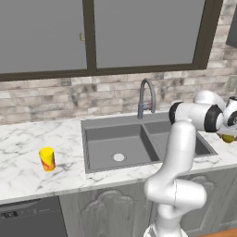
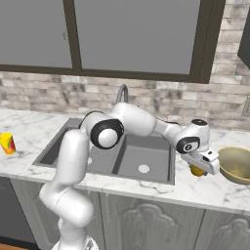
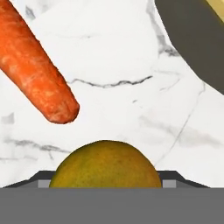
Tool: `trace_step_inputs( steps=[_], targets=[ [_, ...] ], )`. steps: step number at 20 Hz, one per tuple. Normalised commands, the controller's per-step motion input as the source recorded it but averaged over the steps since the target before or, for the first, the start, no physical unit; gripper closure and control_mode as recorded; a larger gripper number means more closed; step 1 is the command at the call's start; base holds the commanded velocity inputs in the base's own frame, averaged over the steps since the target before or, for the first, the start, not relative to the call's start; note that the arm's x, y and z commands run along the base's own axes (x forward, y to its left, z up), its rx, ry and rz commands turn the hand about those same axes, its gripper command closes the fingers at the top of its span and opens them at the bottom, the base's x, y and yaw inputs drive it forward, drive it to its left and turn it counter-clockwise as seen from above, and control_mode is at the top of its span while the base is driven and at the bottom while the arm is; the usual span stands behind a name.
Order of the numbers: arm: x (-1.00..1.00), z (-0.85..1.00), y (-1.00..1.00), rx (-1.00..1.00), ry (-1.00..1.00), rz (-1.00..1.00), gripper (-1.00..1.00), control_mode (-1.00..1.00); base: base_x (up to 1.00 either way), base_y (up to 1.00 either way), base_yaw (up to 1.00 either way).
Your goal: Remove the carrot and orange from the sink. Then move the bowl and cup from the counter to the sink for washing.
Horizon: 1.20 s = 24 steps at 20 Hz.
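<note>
The claw (image 2: 199,170) is seen low over the desk (image 2: 146,188), to the right of the sink (image 2: 122,156), and the orange (image 2: 197,170) is caught between its jaws, which are spread wide around the fruit. In the hand view the orange (image 3: 105,164) is lodged right at the claw's base, with white marble directly beyond it; whether the fruit already touches the marble cannot be told. The carrot (image 3: 37,70) is found just ahead and to one side of the claw, lying flat on the desk, its long axis slanting away, blunt tip nearest the orange. The bowl (image 2: 237,163) is parked just beside the claw on its far side from the sink. The cup (image 1: 46,159) is left well apart, across the sink on the opposite stretch of desk. Both basins are judged cleared, so a release is expected here. Then the bowl, being nearest, is the natural pick, straight across from the claw and away from the sink.
</note>
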Motion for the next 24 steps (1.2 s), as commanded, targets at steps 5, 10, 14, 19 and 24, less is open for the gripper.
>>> trace_step_inputs(
  steps=[5,10,14,19,24],
  targets=[
    [-0.05,-0.19,-0.05,0.03,0.01,0.0,1.0,-1.0,0.0,0.0,0.0],
    [-0.04,-0.18,-0.03,0.04,0.04,0.0,1.0,-1.0,0.0,0.0,0.0],
    [0.0,-0.21,-0.02,0.03,0.02,0.0,1.0,-1.0,0.0,0.0,0.0],
    [0.0,-0.22,-0.02,0.01,0.03,0.0,1.0,-1.0,0.0,0.0,0.0],
    [0.0,-0.24,-0.05,0.0,0.05,0.0,1.0,-1.0,0.0,0.0,0.0]
  ],
)
